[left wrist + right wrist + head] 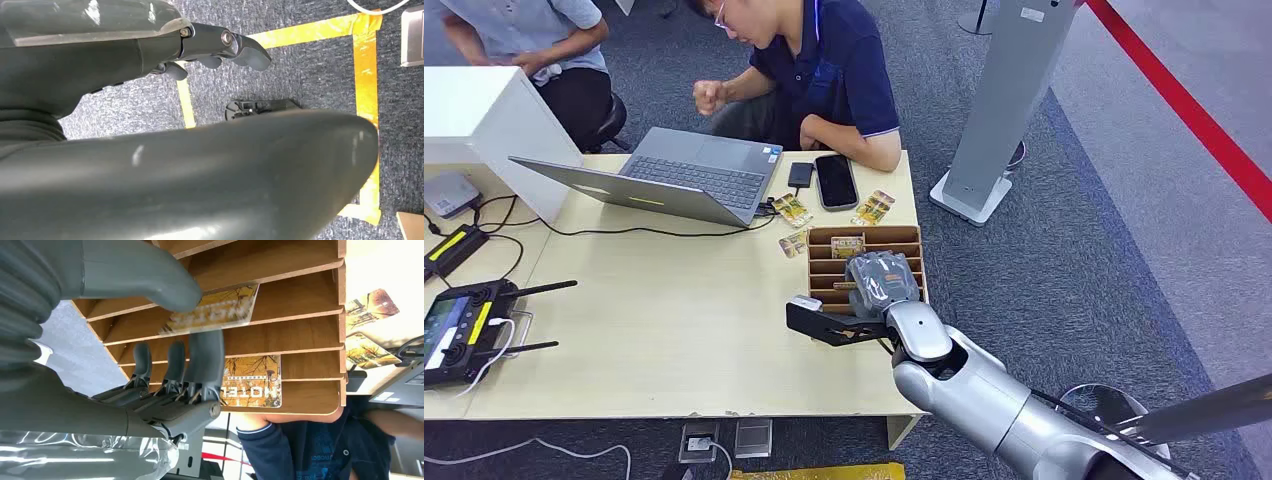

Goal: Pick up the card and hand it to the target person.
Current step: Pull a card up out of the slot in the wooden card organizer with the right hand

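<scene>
A wooden slotted card rack point(894, 236) stands at the table's right edge. My right hand point(882, 283) is over its near slots. In the right wrist view the thumb and a finger point(205, 355) are close to a yellow "HOTEL" card point(220, 307), tilted and lying across a divider of the rack point(300, 295). A second card point(252, 380) sits in a farther slot, also seen in the head view point(848, 245). A person in a dark blue polo point(824, 70) sits at the far side, just behind the rack. My left hand point(220, 50) hangs over the floor, holding nothing.
Loose cards point(792, 210) point(874, 207) lie beyond the rack, beside a phone point(835, 181) and an open laptop point(674, 175). A remote controller point(464, 325) sits at the table's left. Another person point(534, 40) sits at the far left. A grey stand point(999, 110) rises on the right.
</scene>
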Available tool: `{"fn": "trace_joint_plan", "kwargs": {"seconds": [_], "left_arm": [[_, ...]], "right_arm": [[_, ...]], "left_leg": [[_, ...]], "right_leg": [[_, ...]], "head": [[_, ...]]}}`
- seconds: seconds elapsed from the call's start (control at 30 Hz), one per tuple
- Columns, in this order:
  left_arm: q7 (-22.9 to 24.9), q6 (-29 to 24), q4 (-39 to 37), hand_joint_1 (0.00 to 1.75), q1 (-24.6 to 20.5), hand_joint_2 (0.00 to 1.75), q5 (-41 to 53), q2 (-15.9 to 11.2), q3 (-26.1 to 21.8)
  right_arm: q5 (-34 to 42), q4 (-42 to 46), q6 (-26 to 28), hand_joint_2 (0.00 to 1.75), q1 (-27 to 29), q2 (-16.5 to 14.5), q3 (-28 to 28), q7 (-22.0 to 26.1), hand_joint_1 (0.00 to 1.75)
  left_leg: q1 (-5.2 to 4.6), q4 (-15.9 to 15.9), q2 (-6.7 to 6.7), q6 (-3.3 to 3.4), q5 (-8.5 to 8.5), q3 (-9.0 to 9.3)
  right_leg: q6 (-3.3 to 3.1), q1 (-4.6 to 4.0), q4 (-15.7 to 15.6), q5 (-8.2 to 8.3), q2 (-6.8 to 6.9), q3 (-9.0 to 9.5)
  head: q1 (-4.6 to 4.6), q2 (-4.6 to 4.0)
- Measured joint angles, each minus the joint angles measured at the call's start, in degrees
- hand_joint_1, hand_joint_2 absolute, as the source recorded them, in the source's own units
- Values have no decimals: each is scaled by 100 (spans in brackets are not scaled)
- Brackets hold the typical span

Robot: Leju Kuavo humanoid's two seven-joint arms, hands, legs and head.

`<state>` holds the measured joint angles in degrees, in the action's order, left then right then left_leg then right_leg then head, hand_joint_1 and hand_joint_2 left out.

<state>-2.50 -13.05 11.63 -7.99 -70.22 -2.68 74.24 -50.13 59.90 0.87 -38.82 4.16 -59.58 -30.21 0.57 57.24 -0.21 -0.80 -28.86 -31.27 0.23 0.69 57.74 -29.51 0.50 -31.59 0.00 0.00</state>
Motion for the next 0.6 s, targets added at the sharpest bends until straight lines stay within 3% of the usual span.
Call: {"fn": "trace_joint_plan", "kwargs": {"seconds": [0.4, 0.53, 0.6], "left_arm": [[8, 21, -6, 0, -23, 0, 12, -16, 23], [-43, 118, 14, 0, -23, 0, 6, -38, 18], [-129, 185, 10, 0, -26, 87, 19, -52, 20]], "right_arm": [[5, -52, 34, 175, -2, -28, 12, 15, 131], [10, -61, 33, 175, 3, -32, 19, 21, 168], [12, -64, 34, 175, 7, -32, 27, 25, 175]], "left_leg": [[0, 1, -1, 0, 0, -1], [1, 0, 0, -1, 1, 0], [1, 0, -1, -1, 1, 0]], "right_leg": [[-1, 0, 1, 0, 1, -1], [-1, -1, 0, 0, 0, 0], [-1, -1, 0, 0, 1, 0]], "head": [[0, 0], [0, 0], [0, 0]]}}
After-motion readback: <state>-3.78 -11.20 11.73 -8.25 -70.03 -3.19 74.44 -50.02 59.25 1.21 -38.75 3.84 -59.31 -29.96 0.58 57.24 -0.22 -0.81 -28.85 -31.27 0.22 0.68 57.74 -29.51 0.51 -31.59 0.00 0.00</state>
